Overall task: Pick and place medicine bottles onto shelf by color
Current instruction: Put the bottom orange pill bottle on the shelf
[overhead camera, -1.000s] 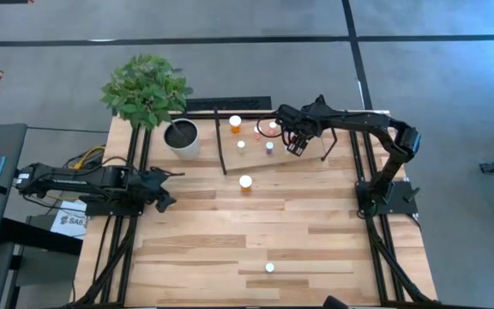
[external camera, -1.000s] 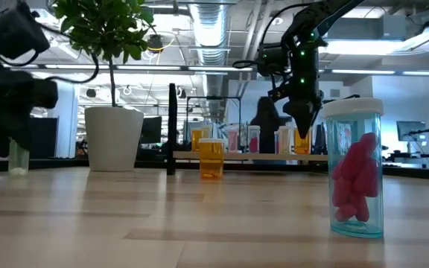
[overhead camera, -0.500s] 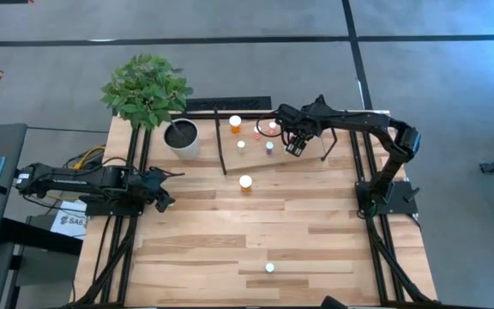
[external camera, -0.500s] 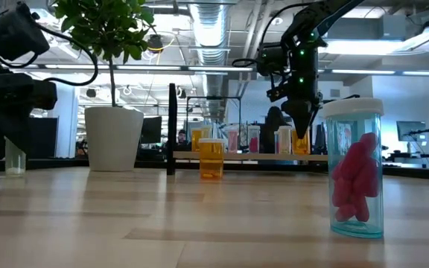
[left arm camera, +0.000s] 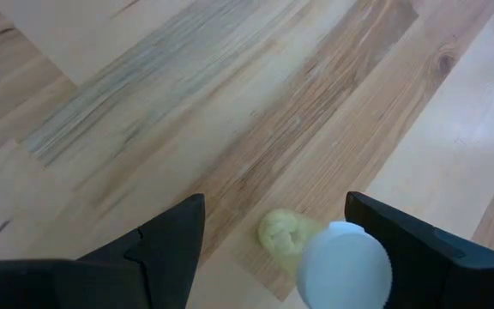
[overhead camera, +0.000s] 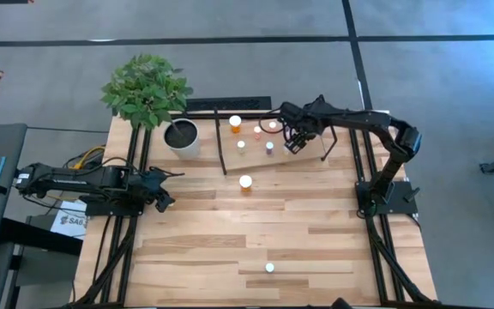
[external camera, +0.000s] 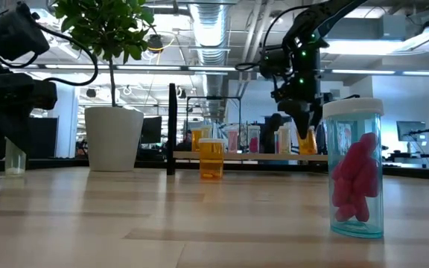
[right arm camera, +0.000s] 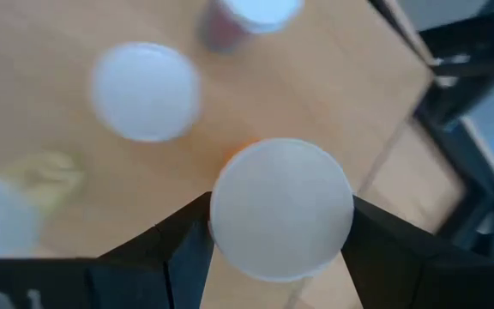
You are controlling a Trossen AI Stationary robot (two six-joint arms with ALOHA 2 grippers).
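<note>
Right gripper (overhead camera: 296, 142) hangs over the shelf (overhead camera: 311, 150) near the far edge of the surface, jaws half closed around an orange bottle (right arm camera: 281, 209) with a white cap: placing step in hand. Next move, by my judgement: lower it upright beside the pink and pale bottles, then release. Left gripper (left arm camera: 273, 236) waits partly open at the surface's left edge, a pale bottle (left arm camera: 343, 264) between its fingers, ungripped.

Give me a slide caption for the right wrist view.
Right tool straddling a white-capped orange medicine bottle above the wooden shelf, other capped bottles nearby.
</note>
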